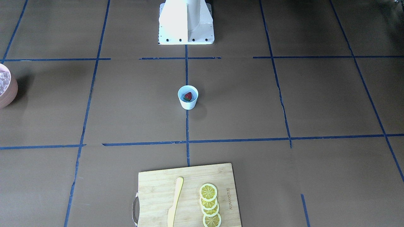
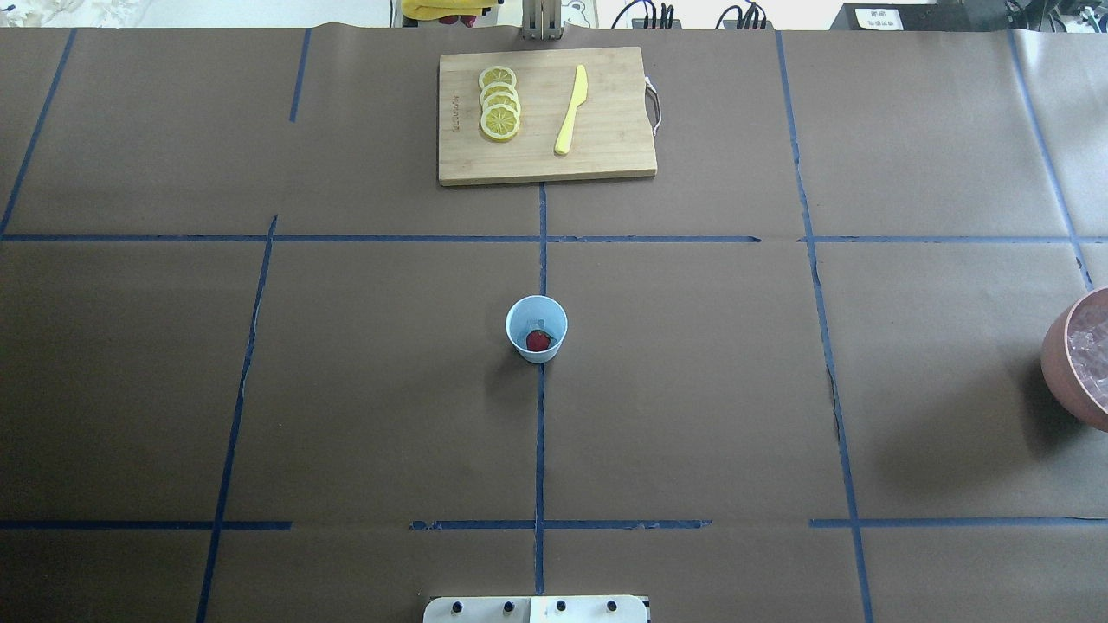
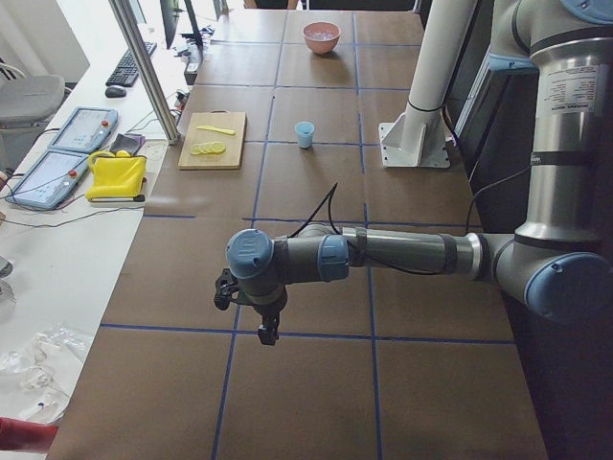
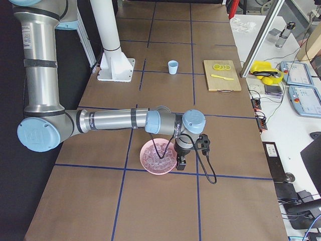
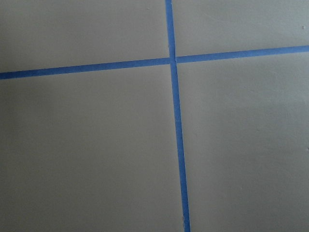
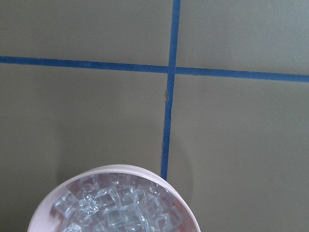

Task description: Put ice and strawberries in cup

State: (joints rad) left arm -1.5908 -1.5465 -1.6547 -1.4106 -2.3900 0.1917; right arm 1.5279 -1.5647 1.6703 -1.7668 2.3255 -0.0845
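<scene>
The white cup (image 2: 536, 327) stands at the table's centre with a red strawberry (image 2: 538, 341) inside it; both also show in the front-facing view, the cup (image 1: 187, 97) and the strawberry (image 1: 188, 96). The ice (image 6: 120, 208) fills a pinkish bowl (image 6: 116, 169) at the table's right end. My right gripper (image 4: 180, 164) hangs just past that bowl's (image 4: 150, 168) edge, above the table. My left gripper (image 3: 269, 333) hangs over bare table far from the cup (image 3: 305, 134). Both show only in the side views, so I cannot tell whether they are open or shut.
A wooden cutting board (image 2: 606, 156) lies at the far edge with lemon slices (image 2: 499, 102) and a yellow knife (image 2: 571, 108) on it. Blue tape lines cross the brown table. The robot's base (image 1: 186, 22) stands at the near edge.
</scene>
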